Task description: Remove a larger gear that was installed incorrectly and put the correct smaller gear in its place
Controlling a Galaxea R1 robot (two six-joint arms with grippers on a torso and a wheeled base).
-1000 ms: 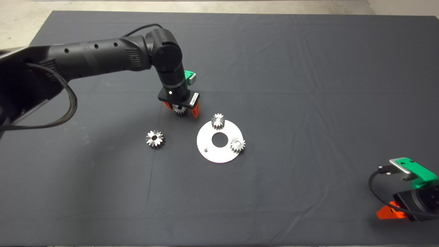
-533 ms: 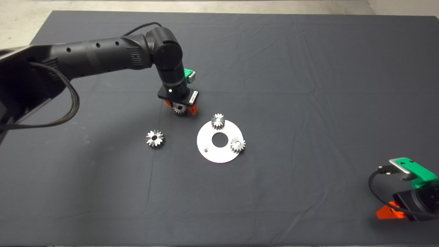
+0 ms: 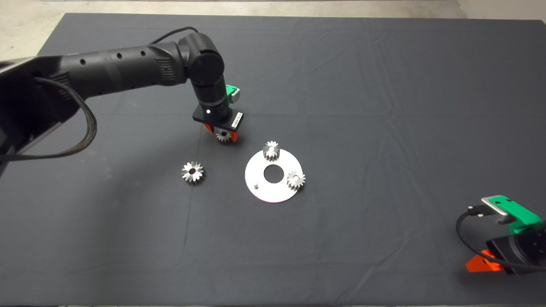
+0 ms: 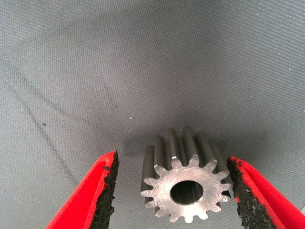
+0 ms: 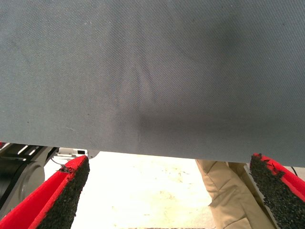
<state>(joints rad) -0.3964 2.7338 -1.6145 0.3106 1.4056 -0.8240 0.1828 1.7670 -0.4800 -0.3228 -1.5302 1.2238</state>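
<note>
Left end effector (image 4: 174, 191) wide around smaller gear (image 4: 185, 188), one pad touching, other apart; uneven closing could tip or skid it

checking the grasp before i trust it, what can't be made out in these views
- Head view: the left gripper fingers are mostly hidden under the black wrist, so contact with the smaller gear is unreadable there.
- Left wrist view: one pad stands clear of the gear; whether the other pad touches it is unclear.
- Left wrist view: the fingers are cut off by the picture edge.
- Head view: the bare pin on the disc is too small for detail.
</note>
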